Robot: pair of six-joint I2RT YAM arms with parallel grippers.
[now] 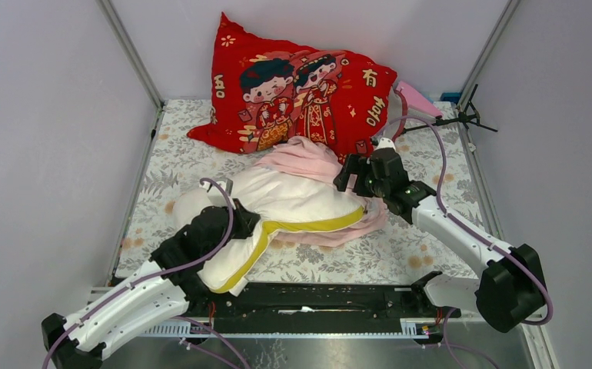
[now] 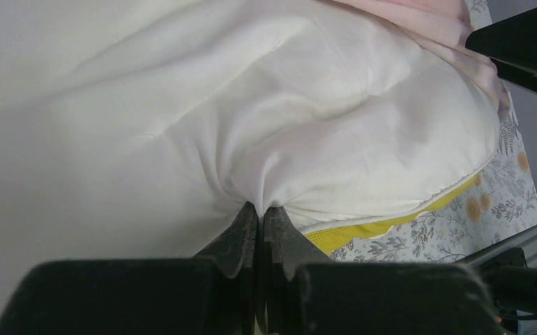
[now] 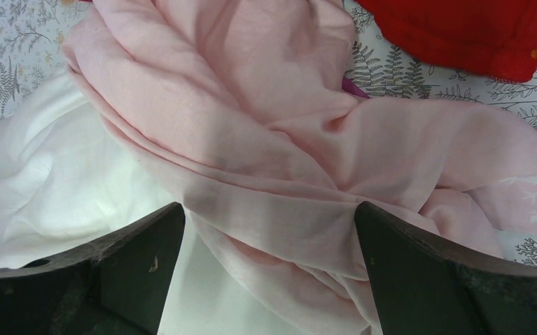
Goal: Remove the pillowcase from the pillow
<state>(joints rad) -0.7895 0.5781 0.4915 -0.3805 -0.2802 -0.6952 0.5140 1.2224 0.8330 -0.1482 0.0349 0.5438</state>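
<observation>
Looking down from the top view, one pillow [image 1: 293,201] lies in the middle of the bench [image 1: 174,157]. It is cream-white with yellow piping [image 1: 308,224], and most of it is bare. One pillowcase [image 1: 308,157], pale pink, is bunched at the pillow's 12 o'clock end and trails beneath its 4 o'clock edge. One red cushion [image 1: 300,88] stands propped at the bench's 12 o'clock side, just beyond the pink heap. Two arms reach in. The left arm [image 1: 135,296] meets the pillow near its middle, and the right arm [image 1: 454,231] comes from 4 o'clock to the pillowcase.

From the left wrist, the two left fingers [image 2: 236,237] are clenched together on a pinch of the pillow's white cloth, which puckers at their tips. Piping shows at 4 o'clock and pink fabric at 1 o'clock.

From the right wrist, the two right fingers [image 3: 147,258] stand wide apart, released and grasping nothing. A thick fold of pillowcase lies across the gap between them, but whether the tips touch it cannot be told. Bare pillow shows at 8 o'clock. The cushion is at 1 o'clock, with a strip of bench between it and the pillowcase.
</observation>
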